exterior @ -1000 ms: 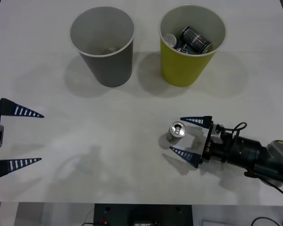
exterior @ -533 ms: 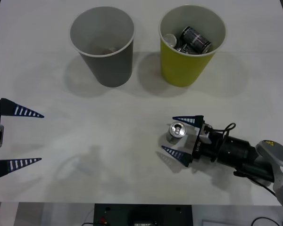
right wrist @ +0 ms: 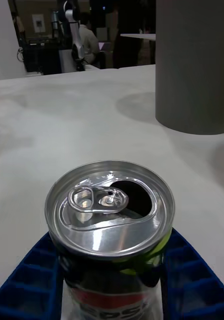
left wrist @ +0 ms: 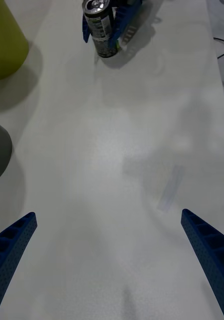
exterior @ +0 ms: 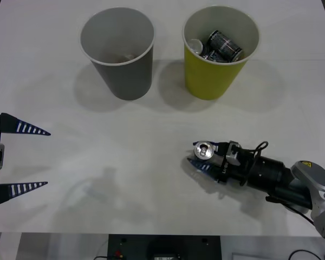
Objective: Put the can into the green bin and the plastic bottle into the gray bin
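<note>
The can (exterior: 204, 151), black with a silver pull-tab top, stands upright on the white table at the front right. My right gripper (exterior: 198, 155) is shut on it, and its blue fingers (right wrist: 29, 280) press on both sides of the can (right wrist: 111, 220). The left wrist view shows the same can (left wrist: 99, 25) between those fingers. The green bin (exterior: 216, 76) stands at the back right with dark cans inside. Left of it is the gray bin (exterior: 127, 70). The plastic bottle is out of view. At the table's left edge, my left gripper (exterior: 47, 158) waits open, holding nothing.
The two bins stand close together at the back, with a narrow gap between them. The table's front edge (exterior: 151, 233) runs just below both grippers. The gray bin's wall (right wrist: 191, 65) rises beyond the can in the right wrist view.
My right gripper slid left around the can and its fingers closed onto it. The left arm and both bins have not moved.
</note>
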You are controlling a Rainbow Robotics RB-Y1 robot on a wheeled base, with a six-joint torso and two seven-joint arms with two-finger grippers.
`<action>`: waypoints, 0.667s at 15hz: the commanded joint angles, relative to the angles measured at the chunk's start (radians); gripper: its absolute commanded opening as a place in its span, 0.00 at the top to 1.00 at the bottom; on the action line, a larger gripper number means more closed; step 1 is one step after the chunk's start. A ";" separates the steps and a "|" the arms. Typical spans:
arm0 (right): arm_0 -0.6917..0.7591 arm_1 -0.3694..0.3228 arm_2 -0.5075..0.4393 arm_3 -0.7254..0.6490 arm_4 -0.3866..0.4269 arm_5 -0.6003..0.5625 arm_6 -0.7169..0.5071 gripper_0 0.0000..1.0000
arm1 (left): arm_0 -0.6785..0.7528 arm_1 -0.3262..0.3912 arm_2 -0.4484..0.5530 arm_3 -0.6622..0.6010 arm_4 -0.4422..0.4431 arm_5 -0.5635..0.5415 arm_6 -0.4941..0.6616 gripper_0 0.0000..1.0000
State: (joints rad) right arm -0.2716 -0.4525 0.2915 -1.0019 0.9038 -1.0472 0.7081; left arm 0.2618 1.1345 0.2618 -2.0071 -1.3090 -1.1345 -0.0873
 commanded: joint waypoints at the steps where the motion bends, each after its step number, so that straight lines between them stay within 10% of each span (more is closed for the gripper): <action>1: 0.002 0.000 0.000 0.000 0.000 -0.001 -0.003 1.00 | 0.000 0.000 0.000 0.000 0.000 0.000 0.000 0.00; 10: 0.008 -0.064 -0.018 -0.104 0.060 -0.019 -0.182 1.00 | 0.000 0.000 0.000 0.000 0.000 0.000 0.000 0.00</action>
State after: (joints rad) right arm -0.2676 -0.5091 0.2779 -1.0843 0.9442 -1.0676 0.5629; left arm 0.2618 1.1345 0.2618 -2.0071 -1.3090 -1.1345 -0.0873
